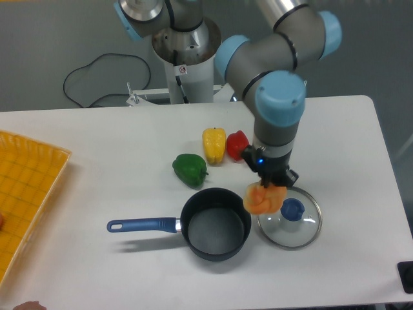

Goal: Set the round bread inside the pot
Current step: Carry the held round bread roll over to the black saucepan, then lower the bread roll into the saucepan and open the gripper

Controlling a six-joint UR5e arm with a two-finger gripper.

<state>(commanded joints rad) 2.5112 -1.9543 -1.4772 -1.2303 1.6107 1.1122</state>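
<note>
Gripper (270,184) clamps the round bread (264,199) (airborne) beside the pot (215,224), handle pointing left.

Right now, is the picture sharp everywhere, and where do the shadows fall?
Camera view: mostly sharp, but the bread in the gripper looks soft and smeared; soft shadow lies under the pot and its handle; the glass lid shows faint glare; lighting is even on the table.

bread (263,198): lumpy orange-tan bun, held off the table beside the pot's right rim
pot (215,224): black, round, upright, empty; blue handle pointing left
</note>
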